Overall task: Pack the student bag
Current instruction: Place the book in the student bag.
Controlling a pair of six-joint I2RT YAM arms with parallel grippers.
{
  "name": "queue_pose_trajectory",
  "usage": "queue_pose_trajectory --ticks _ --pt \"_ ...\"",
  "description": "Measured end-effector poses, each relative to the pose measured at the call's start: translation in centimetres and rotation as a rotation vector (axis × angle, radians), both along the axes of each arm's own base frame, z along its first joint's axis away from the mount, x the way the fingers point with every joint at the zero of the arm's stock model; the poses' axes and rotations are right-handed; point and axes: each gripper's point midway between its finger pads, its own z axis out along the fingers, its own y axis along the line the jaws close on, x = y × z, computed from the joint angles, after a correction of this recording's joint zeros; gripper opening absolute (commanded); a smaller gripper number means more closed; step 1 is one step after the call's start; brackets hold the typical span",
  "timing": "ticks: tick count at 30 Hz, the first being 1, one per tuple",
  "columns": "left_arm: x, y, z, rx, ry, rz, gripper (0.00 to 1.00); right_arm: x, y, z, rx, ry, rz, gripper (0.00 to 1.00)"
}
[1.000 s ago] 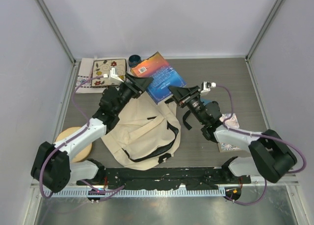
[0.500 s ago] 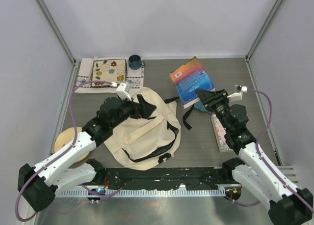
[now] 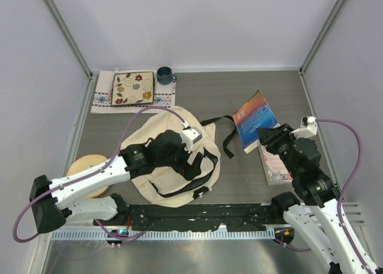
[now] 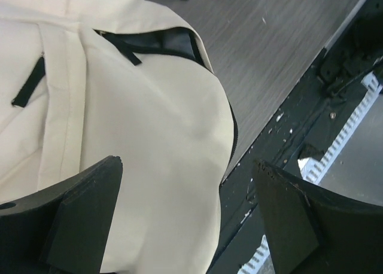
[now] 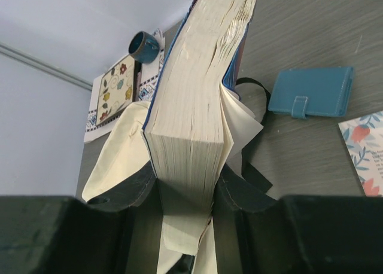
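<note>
Book [image 3: 254, 115] is clamped in my right fingers [image 5: 187, 190]; the student bag [image 3: 157, 127] lies on the counter [image 3: 239, 178] at nine o'clock from it, long side twelve-to-six, under my nearer, wide-apart left fingers [image 4: 188, 220].

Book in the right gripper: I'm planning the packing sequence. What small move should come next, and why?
Probably lower the open left gripper to pinch the zipper edge of the student bag: the right gripper holds the book beside the bag, and nothing holds the bag open.
</note>
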Motion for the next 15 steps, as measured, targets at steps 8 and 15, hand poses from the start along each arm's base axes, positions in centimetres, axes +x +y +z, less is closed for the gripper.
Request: queue_pose_trajectory --ticks 8,15 --pt "-2.6 0.5 -2.6 0.142 0.059 -0.120 0.91 -0.4 -0.1 -2.0 -0.024 0.080 0.000 0.01" --pt "-2.9 1.0 -4.0 0.204 0.083 -0.131 0.67 -0.5 0.5 -2.3 -0.009 0.101 0.024 0.01"
